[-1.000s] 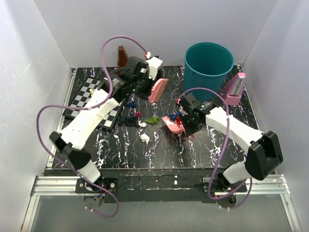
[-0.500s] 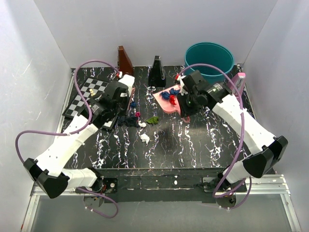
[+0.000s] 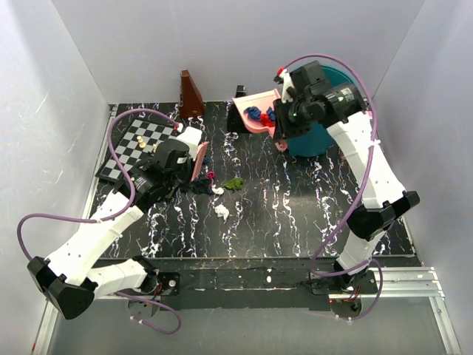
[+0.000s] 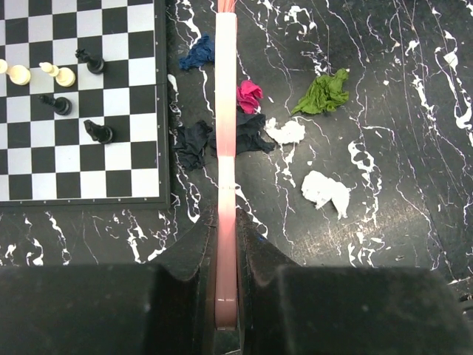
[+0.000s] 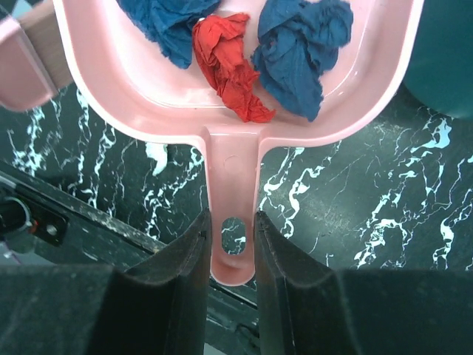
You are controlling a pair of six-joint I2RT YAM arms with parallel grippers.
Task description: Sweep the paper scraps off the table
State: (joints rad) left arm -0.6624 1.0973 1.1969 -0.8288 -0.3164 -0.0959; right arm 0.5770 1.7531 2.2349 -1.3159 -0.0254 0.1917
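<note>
Several paper scraps lie on the table (image 3: 295, 207) beside the chessboard: dark blue (image 3: 198, 185), magenta (image 4: 249, 95), green (image 3: 234, 183) and white (image 3: 222, 212). My left gripper (image 3: 189, 160) (image 4: 225, 222) is shut on a pink brush (image 4: 225, 111), held edge-on, its far end in the air, reaching past the dark scraps (image 4: 194, 142). High at the back, my right gripper (image 3: 279, 123) (image 5: 233, 222) is shut on the handle of a pink dustpan (image 3: 255, 117) (image 5: 233, 170). Two blue wads (image 5: 299, 44) and a red one (image 5: 229, 63) lie in the pan.
A chessboard (image 3: 129, 148) (image 4: 81, 148) with several pieces lies at the left, its edge touching the scrap pile. A teal bin (image 3: 314, 139) stands at the back right, mostly hidden under my right arm. A brown wedge-shaped object (image 3: 191, 92) stands at the back.
The right arm has lifted the loaded dustpan off the table, up and back beside the bin. The left arm has drawn the brush back toward the scraps by the chessboard.
</note>
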